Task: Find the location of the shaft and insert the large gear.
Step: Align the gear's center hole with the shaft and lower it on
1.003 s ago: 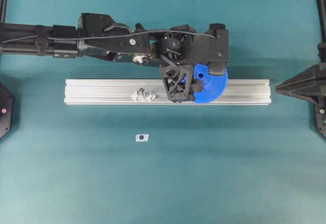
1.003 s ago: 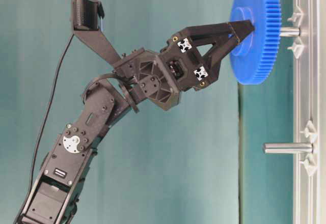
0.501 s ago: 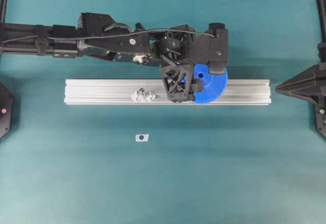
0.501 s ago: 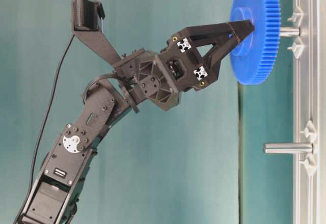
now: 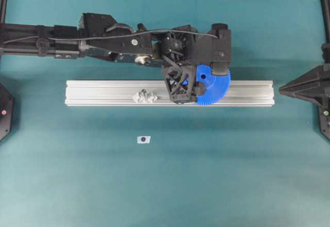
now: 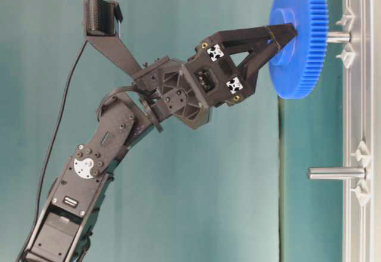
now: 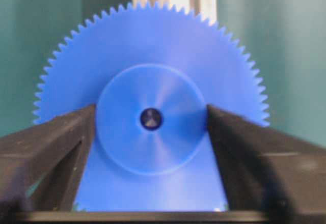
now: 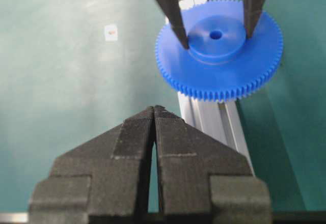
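The large gear (image 5: 216, 88) is a blue toothed disc threaded on a shaft (image 6: 338, 36) that rises from the aluminium rail (image 5: 103, 93). It sits high on the pin, above the clamp pieces. The shaft's end shows in the gear's centre hole (image 7: 151, 119). My left gripper (image 7: 151, 132) straddles the raised hub (image 8: 216, 38). Its fingers (image 7: 61, 147) stand against the hub's sides, with no gap between. A second shaft (image 6: 336, 172) stands bare further along the rail. My right gripper (image 8: 154, 108) is shut and empty, off the rail's right end (image 5: 282, 89).
A small white tag with a dark dot (image 5: 143, 139) lies on the teal mat in front of the rail. The bare shaft's translucent clamp pieces (image 5: 145, 97) sit left of the left gripper. Black frame posts stand at both side edges.
The left fingers are still against the gear's hub. The gear stays at the same height on the shaft, and neither arm has shifted.
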### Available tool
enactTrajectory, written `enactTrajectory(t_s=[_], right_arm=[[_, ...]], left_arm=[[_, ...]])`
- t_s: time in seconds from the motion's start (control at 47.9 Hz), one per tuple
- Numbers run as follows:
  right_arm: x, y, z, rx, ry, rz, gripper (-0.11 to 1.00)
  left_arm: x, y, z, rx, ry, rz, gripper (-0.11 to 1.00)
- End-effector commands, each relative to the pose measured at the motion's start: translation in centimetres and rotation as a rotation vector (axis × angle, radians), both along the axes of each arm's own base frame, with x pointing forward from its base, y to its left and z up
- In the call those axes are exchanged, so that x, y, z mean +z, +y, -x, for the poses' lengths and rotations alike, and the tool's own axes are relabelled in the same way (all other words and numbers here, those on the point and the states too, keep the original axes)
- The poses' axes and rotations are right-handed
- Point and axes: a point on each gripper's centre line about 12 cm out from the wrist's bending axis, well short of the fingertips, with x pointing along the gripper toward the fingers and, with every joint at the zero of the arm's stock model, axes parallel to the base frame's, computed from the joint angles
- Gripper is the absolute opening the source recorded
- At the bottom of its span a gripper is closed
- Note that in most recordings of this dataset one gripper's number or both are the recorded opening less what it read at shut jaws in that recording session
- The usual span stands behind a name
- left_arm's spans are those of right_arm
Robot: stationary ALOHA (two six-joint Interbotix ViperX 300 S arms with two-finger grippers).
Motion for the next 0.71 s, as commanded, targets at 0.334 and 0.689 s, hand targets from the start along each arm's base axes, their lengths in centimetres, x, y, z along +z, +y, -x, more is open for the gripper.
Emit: enactTrajectory(t_s=[0.334,0.689], right_arm=[[0.4,0.0,-0.2,-0.006,-0.014,-0.009,0.06],[0.4,0.0,-0.2,-0.006,-0.014,-0.009,0.06]], left_arm=[[2.7,0.3,-0.2,0.014,-0.064,-0.001,0.93],[5.7,-1.3,-1.2,0.007,-0.109,0.024,0.93]])
